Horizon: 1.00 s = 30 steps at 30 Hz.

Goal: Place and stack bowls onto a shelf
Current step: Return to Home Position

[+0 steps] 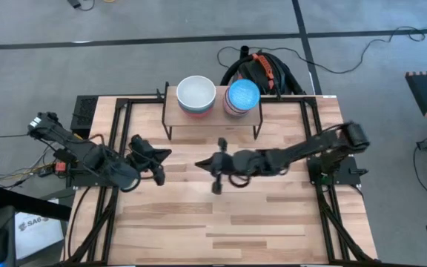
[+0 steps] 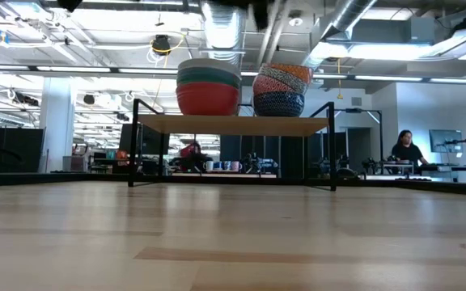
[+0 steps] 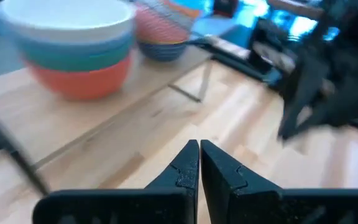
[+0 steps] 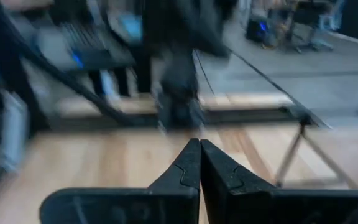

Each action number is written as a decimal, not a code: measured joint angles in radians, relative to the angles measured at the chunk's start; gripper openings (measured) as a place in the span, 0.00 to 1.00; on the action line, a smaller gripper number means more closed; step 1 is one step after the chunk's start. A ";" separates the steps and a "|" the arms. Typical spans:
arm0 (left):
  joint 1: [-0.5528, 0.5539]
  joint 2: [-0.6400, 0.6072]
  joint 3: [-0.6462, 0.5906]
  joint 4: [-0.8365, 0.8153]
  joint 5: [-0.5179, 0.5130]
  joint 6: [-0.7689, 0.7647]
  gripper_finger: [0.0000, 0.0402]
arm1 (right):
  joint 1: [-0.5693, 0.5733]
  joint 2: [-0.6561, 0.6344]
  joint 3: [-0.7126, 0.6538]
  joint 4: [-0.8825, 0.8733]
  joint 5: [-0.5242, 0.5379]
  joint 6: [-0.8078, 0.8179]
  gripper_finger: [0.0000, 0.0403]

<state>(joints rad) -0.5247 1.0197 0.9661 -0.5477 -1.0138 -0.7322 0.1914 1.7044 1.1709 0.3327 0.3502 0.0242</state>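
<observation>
Left gripper, its fingers pressed together on nothing, hung over the tabletop in front of the left end of the shelf. The right gripper, likewise closed and empty, hung near the table's middle, also in front of the shelf and pointing toward the left arm. Both were apart from the bowls.

Every bowl in view stood on the shelf, in two stacks side by side.
- **Left stack:** the white bowl was on top. Under it the left wrist view showed a light blue bowl, then the green bowl and the red bowl at the base.
- **Right stack:** a second light blue bowl was on top, and a blue-and-white patterned bowl sat at the bottom with a pink patterned bowl on it. Whether another bowl sat between these could not be told.

The left stack looked upright, but the right stack's upper bowls sat tilted. The stacking appeared finished. By judgement, all that was left was for the arms to draw back to rest.

Black frame rails ran along both sides of the table. A black and orange vacuum cleaner with a hose stood on the floor behind the shelf. A seated person was visible far off in the room. Nothing stood between either arm and its own side of the table, and the only near neighbour for each was the other arm.
</observation>
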 joint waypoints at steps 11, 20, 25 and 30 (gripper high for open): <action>0.171 0.029 -0.200 0.854 0.373 0.579 0.00 | -0.055 -0.553 -0.239 -0.158 -0.289 0.209 0.06; 0.213 -0.246 -0.236 0.684 0.595 0.785 0.00 | -0.121 -0.917 -0.391 -0.453 -0.376 0.237 0.06; 0.214 -0.374 -0.486 0.897 0.592 0.772 0.00 | -0.087 -0.975 -0.443 -0.502 -0.375 0.136 0.04; 0.217 -0.541 -0.665 0.946 0.510 0.837 0.00 | -0.069 -1.094 -0.552 -0.361 -0.374 0.079 0.04</action>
<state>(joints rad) -0.3081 0.4790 0.3009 0.3985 -0.5035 0.1050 0.1225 0.6106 0.6186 -0.0281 -0.0238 0.1034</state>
